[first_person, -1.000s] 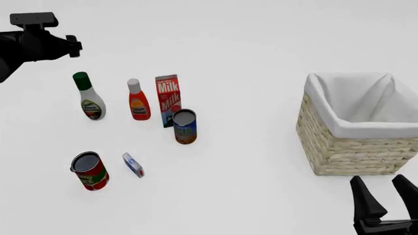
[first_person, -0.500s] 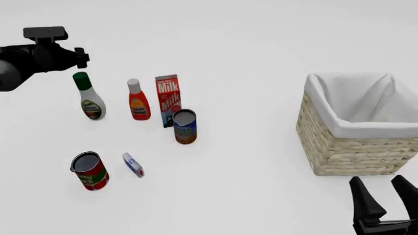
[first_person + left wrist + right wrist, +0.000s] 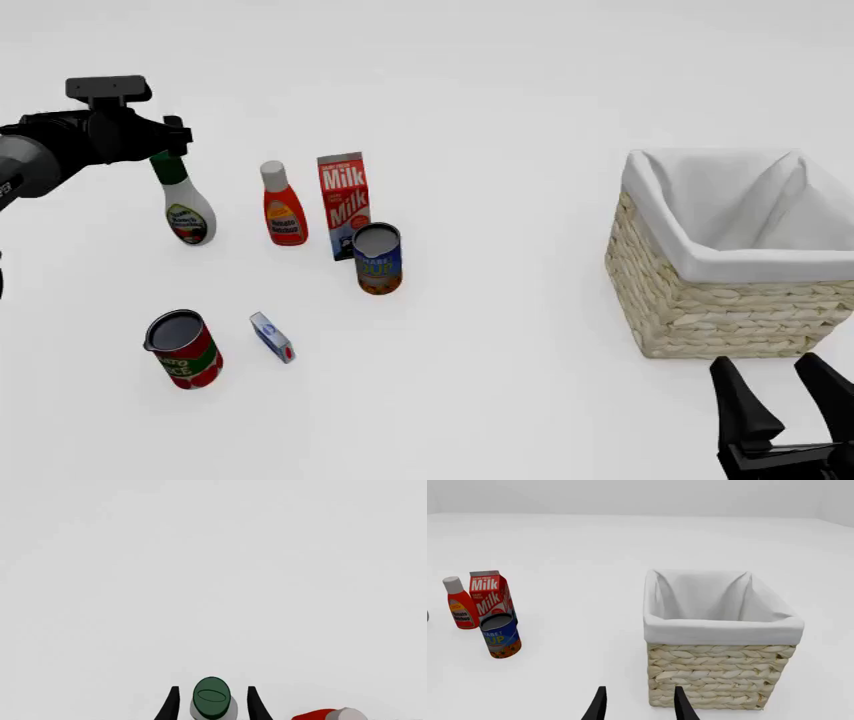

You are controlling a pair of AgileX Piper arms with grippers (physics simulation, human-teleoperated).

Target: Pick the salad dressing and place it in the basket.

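Note:
The salad dressing [image 3: 186, 209], a white bottle with a green-and-red label, stands upright at the table's far left. My left gripper [image 3: 162, 152] has come down over its top and covers only the very top of the cap in the front view. The left wrist view shows the dark green cap [image 3: 211, 698] between the two open fingers [image 3: 172, 706], with a small gap on each side. The wicker basket [image 3: 727, 312] with its white lining stands at the right. My right gripper [image 3: 766, 364] hovers open and holding nothing just in front of the basket [image 3: 720, 674].
A red bottle with a white cap [image 3: 283, 208] stands right of the dressing, then a milk carton [image 3: 343, 203] and a blue can [image 3: 378, 260]. Nearer me are a red can [image 3: 183, 349] and a small box [image 3: 272, 337].
My left arm has moved down and to the right, from above the dressing to straddling its cap. The right gripper has barely shifted.

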